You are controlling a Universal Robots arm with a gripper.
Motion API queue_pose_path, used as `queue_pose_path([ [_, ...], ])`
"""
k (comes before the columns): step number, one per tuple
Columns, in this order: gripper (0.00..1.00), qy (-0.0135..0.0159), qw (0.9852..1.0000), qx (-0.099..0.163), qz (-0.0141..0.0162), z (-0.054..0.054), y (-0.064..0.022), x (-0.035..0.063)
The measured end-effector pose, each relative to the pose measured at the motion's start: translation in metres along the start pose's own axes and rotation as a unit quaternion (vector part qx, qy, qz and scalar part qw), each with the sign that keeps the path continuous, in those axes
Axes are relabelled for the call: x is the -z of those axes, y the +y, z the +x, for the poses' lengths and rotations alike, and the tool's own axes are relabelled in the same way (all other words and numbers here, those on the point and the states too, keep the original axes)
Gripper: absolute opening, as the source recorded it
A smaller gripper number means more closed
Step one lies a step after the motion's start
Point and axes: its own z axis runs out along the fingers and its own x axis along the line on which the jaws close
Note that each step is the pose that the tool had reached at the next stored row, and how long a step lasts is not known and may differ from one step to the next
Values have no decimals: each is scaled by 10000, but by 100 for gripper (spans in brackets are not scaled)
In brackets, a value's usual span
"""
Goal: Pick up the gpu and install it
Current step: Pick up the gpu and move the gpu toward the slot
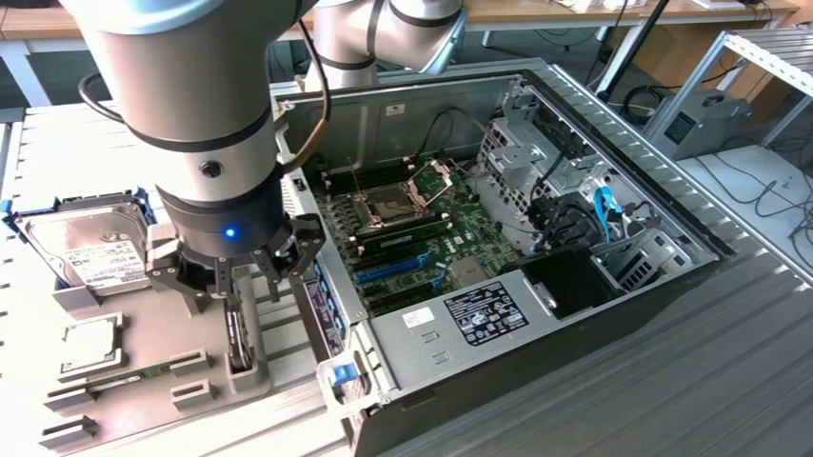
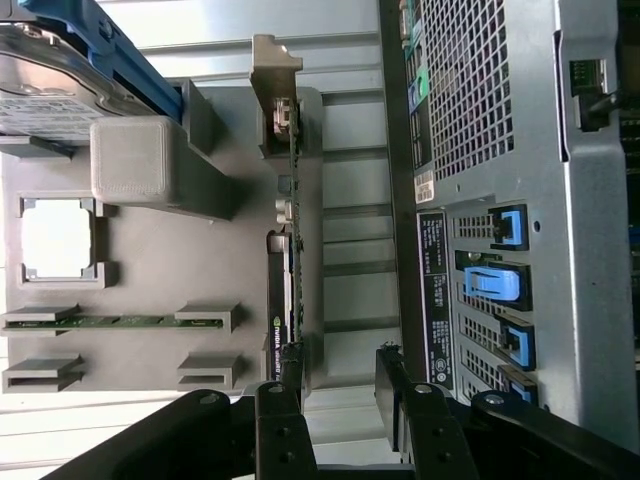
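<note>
The gpu (image 1: 238, 341) stands on edge in a slot of the grey holder (image 1: 147, 319), at the exterior view's left, beside the open computer case (image 1: 635, 181). In the wrist view the gpu (image 2: 284, 300) shows edge-on, with a green board, a black cooler with a logo, and a silver bracket (image 2: 272, 70) at its far end. My gripper (image 1: 244, 284) hangs open just above the card's near end. One of its fingers (image 2: 283, 398) sits right over the card's edge, and the gap of the gripper (image 2: 338, 388) lies slightly to the case side of the card.
The holder also carries a hard drive (image 1: 89, 249) in a blue frame, a processor (image 1: 91, 341) and a memory stick (image 1: 128, 373). Inside the case lies the motherboard (image 1: 420, 238) with blue expansion slots (image 1: 387, 269). The case's rear wall (image 2: 480, 200) stands close beside the gripper.
</note>
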Motion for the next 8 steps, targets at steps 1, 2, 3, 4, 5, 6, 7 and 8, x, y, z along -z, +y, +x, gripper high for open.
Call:
queue_pose_path([
  [1,42,0,10000,0,0,0,0,-2],
  [2,42,0,10000,0,0,0,0,-4],
  [3,42,0,10000,0,0,0,0,-6],
  [4,42,0,10000,0,0,0,0,-8],
  [5,42,0,10000,0,0,0,0,-11],
  [6,42,0,10000,0,0,0,0,-13],
  [7,42,0,10000,0,0,0,-1,-17],
  [8,42,0,10000,0,0,0,-1,-20],
])
